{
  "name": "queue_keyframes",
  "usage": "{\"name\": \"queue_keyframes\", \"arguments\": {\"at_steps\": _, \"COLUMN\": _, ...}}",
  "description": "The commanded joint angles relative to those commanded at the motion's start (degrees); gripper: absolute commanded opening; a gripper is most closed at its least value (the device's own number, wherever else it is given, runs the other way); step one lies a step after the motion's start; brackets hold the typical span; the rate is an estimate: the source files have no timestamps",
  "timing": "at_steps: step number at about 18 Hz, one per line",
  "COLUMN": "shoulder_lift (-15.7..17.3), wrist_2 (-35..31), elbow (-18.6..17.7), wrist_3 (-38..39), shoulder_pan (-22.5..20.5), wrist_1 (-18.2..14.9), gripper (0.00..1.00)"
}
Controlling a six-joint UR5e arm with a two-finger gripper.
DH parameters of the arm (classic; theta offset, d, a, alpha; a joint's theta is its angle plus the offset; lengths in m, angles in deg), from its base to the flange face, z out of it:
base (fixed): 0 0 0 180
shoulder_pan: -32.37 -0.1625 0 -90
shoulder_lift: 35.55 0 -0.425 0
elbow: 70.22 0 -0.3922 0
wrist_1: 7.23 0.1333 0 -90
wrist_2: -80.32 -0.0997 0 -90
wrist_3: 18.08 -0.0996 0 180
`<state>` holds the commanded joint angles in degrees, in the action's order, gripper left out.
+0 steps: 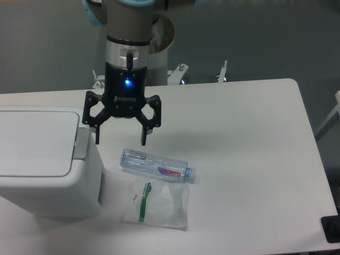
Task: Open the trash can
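**A:** Big picture first: a white table (239,138) fills most of the shot, running from the left edge out to a rounded corner on the right, grey floor behind it.

**B:** And on its left end, the trash can (37,159). Large, boxy, white, with the flat lid down and a small grey tab (81,142) sticking out on its right side.

**A:** Lid shut, yes. Now the arm (127,32) comes down from the top of the frame, a blue light glowing on the wrist.

**B:** The gripper (120,139) hangs just right of the bin, fingers spread wide with nothing between them. The finger nearer the bin sits right next to that grey tab; whether it touches, I can't tell.

**A:** Smaller items. Near the front edge, a clear plastic bag (156,206) with a green mark lies flat.

**B:** Just behind it, a clear water bottle (156,166) lies on its side, blue cap pointing right, purple on its label. It lies below the open fingers, apart from them.
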<state>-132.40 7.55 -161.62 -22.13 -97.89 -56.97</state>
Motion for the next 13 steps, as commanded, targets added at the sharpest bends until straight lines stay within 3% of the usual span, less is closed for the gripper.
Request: {"name": "queue_keyframes", "arguments": {"at_steps": 13, "shoulder_lift": -0.4, "wrist_2": -0.2, "elbow": -1.8, "wrist_3": 0.1, "shoulder_pan": 1.4, "wrist_1": 0.1, "gripper": 1.00}}
